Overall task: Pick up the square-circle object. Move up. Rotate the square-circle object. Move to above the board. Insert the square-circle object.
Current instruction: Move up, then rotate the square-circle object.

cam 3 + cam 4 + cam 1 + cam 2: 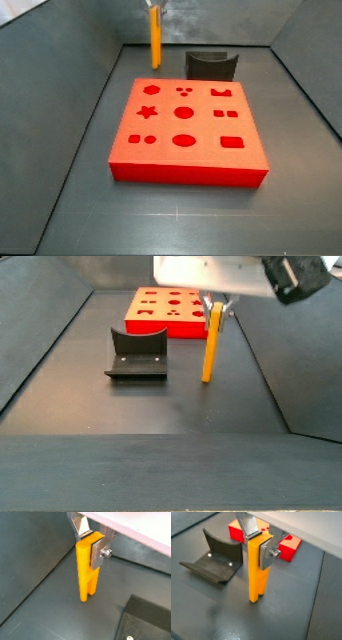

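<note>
The bar (257, 569) hung upright in the air, pinched at its top between the fingers (268, 553) of the hand (261, 543), its pronged end (85, 594) pointing down and clear of the bench (160, 406). In a side view it (210, 348) stood beside the grey holder (138, 354), near the board's (170, 306) end. In a side view the bar (155, 36) was beyond the board (187, 128), toward the far left corner, with the holder (210, 66) alongside.
</note>
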Controlling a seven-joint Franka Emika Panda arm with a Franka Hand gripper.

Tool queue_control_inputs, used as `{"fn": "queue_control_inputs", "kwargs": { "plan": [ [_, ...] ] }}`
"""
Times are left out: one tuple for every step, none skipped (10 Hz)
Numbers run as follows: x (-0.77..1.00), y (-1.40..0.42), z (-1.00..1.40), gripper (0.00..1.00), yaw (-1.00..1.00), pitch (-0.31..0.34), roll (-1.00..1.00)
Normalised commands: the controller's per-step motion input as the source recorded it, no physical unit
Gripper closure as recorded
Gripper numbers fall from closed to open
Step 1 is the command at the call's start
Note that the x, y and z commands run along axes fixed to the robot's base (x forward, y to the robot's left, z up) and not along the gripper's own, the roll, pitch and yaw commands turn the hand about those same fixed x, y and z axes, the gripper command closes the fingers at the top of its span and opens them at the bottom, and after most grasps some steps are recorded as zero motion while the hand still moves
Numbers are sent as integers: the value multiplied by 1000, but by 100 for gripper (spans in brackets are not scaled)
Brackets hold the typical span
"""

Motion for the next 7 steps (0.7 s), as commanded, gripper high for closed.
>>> {"fn": "queue_control_inputs", "kwargs": {
  "plan": [
    [32, 47, 663, 100, -42, 40, 0],
    [27, 35, 506, 100, -38, 63, 0],
    [27, 30, 337, 100, -34, 79, 1],
    [-163, -785, 1000, 100, 0, 0, 0],
    [-170, -844, 979, 100, 19, -12, 12],
    [-150, -658, 835, 100, 27, -28, 24],
    [-124, -516, 727, 100, 27, -32, 28]
  ]
}}
